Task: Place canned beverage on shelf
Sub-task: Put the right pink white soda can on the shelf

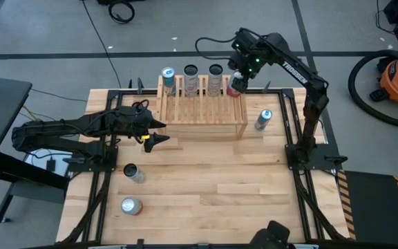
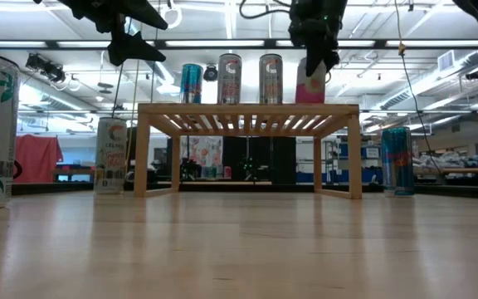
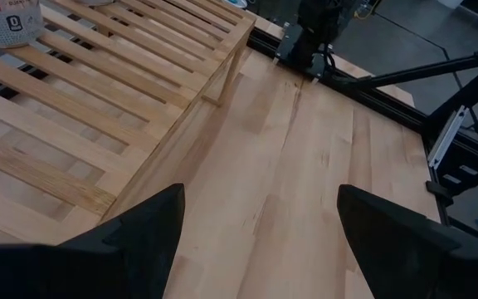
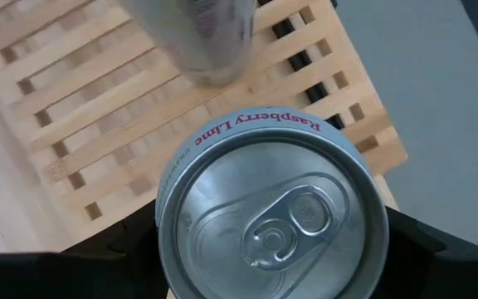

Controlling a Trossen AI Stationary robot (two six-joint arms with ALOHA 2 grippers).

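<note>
Pale plank table (image 1: 206,180), grey floor around. Slatted shelf (image 1: 202,111) upper centre. Right gripper (image 1: 238,81) at shelf's right end — fingers clamped on can (image 4: 270,208). Left gripper (image 1: 159,140) mid-left, fingers apart.

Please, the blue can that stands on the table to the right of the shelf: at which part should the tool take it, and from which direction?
Take the blue can around its round side wall, near the upper part, coming straight down from above. It stands upright with free tabletop around it, and the shelf stays apart on one side. The right tool already holds a pink can this way.
</note>
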